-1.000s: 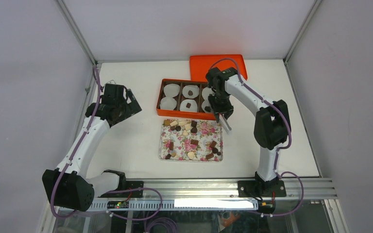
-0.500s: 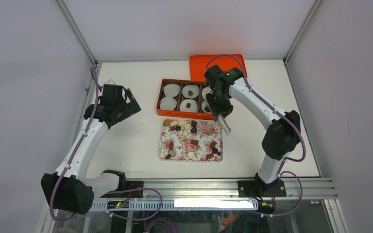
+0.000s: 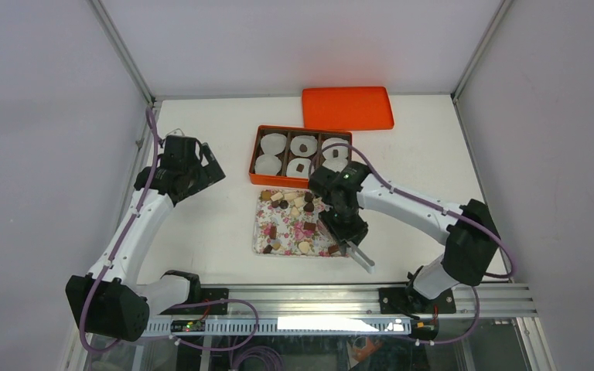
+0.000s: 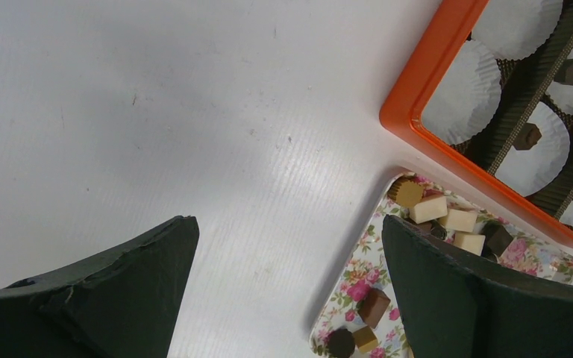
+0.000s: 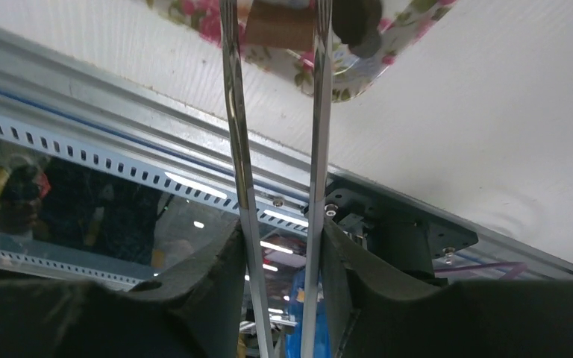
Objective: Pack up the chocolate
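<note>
Reaching over the near right corner of the flowered tray (image 3: 257, 232), your right gripper (image 3: 365, 263) carries its thin jaws narrowly open, still well above a brown piece (image 5: 280, 22). That is probably a sensible pick, since the corner can be entered from outside the tray. Whether the jaws will go down on this piece or another, you cannot tell from these views. The rest of the chocolate (image 3: 298, 212) lies scattered on the tray, and a few pieces sit in the paper cups (image 3: 272, 143) of the orange box (image 3: 252, 164) just beyond it. Your left gripper (image 4: 287, 231) hangs with jaws wide and empty over bare desk (image 3: 201, 239), left of box and tray, so it leaves the lane between them free. Mind the tray's raised rim and the box's near wall on any lift. The lid (image 3: 348, 108) lies behind the box, out of the way.
</note>
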{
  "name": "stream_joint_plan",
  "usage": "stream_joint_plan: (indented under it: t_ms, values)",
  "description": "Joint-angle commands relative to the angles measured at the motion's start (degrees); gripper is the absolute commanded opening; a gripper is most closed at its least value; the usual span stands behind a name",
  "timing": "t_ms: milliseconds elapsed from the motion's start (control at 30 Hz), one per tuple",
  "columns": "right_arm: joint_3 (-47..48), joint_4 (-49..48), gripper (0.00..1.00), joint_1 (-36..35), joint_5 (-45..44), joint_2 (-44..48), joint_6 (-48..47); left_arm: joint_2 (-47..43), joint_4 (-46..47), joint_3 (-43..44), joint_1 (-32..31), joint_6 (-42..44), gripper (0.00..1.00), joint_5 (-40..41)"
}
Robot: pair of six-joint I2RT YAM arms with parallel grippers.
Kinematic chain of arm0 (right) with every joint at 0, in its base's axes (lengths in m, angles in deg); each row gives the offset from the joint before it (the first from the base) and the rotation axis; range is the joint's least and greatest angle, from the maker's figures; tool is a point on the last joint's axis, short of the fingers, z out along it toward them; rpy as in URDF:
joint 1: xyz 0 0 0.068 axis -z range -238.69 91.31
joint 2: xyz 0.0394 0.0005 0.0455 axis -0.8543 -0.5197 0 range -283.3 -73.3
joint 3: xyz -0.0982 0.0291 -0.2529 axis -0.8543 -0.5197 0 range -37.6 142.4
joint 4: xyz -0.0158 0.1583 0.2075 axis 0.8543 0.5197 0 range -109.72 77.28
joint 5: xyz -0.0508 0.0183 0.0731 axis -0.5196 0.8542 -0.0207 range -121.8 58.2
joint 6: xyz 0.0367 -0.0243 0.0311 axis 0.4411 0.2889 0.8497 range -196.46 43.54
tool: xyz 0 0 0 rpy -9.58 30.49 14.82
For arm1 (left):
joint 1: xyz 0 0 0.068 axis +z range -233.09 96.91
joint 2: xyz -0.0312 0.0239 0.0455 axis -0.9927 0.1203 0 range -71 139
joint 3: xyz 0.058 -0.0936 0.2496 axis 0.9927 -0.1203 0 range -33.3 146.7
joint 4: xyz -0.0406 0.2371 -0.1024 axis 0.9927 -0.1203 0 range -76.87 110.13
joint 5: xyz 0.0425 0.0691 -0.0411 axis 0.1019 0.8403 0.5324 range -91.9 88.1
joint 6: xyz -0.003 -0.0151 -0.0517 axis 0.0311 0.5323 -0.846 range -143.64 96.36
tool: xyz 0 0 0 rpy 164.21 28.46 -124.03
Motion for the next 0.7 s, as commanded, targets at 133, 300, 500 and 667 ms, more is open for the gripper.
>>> stream_joint_plan:
  t_ms: [133,300,500,667]
  values:
    - [-0.3,-2.7,0.42,-4.9,-1.3,-2.0,-1.3,-2.0,2.0,-0.6,-0.3,1.4,0.99,-0.4]
    - [1.9,-3.0,0.42,-5.1,-3.0,-5.5,-3.0,-2.6,2.0,-0.5,-0.3,1.9,0.99,-0.3]
    - [4.1,-3.9,0.47,-5.2,-5.8,-8.7,-5.1,-2.7,1.7,-0.2,-0.3,1.8,0.99,-1.0]
    - [5.8,-4.1,0.48,-5.2,-6.3,-11.2,-6.2,-2.7,1.6,-0.5,-0.3,1.4,0.99,-1.7]
